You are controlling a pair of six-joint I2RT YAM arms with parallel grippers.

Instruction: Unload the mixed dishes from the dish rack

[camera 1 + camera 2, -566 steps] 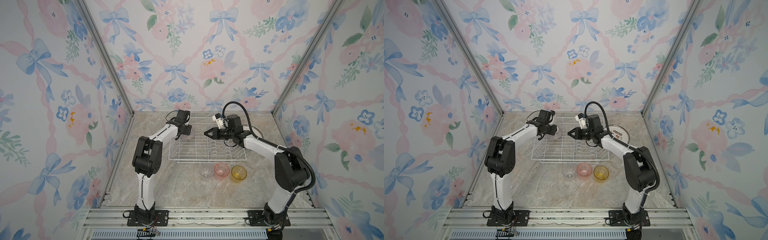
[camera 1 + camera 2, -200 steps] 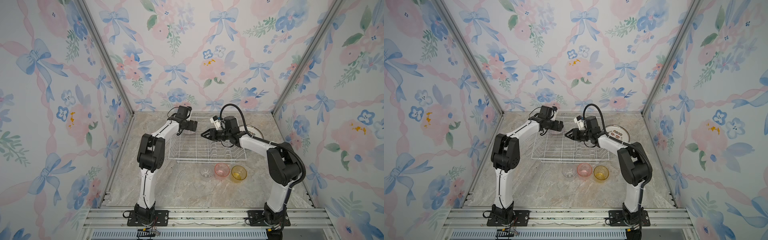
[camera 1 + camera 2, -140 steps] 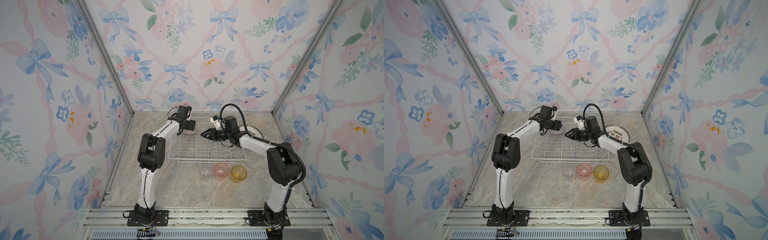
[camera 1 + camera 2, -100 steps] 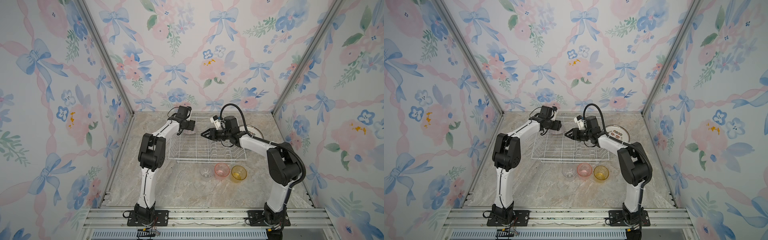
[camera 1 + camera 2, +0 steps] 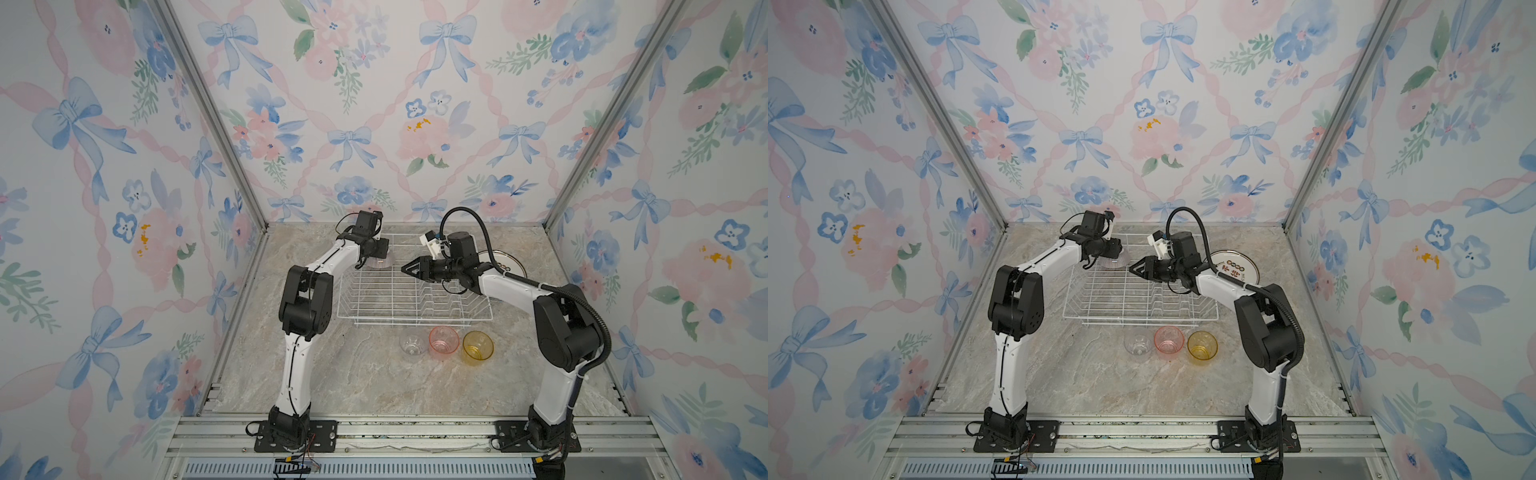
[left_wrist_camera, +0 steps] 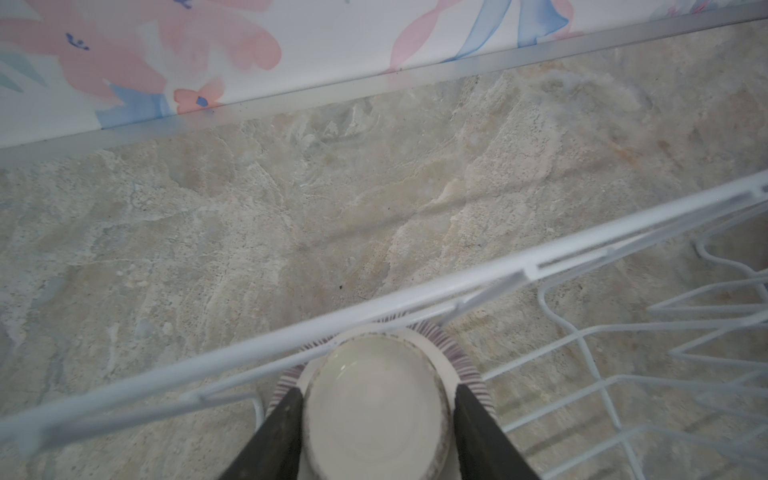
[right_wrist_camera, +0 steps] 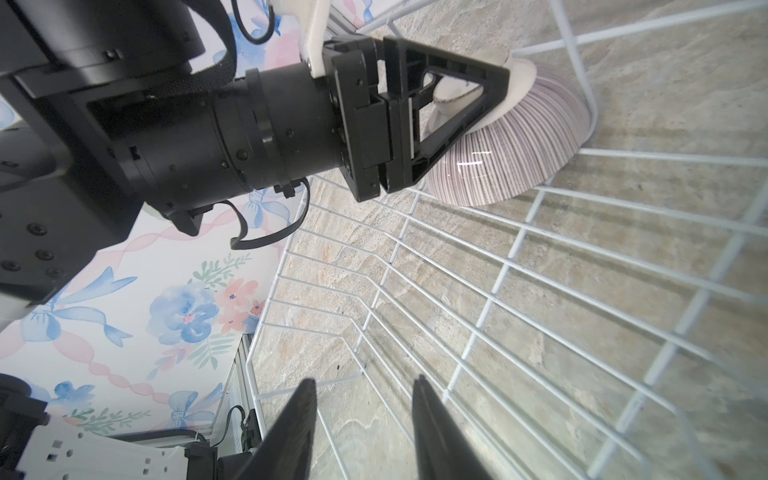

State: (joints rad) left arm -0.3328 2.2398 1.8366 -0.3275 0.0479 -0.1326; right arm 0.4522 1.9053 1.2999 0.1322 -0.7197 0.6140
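**Clamped on the bowl in the rack**

The left arm stretches to the far-left corner, left gripper closed on the white foot of the upturned bowl (right by the wire wall). The right arm lies low over the rack, right gripper pointing left, fingers apart, empty.

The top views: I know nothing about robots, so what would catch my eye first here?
The bow-and-flower wallpaper surrounds everything. Then, in the far left corner of the white dish rack, the left hand grips an upturned purple-striped bowl by its white foot. In front of the rack stand a clear tumbler, a pink tumbler and a yellow tumbler in a row.
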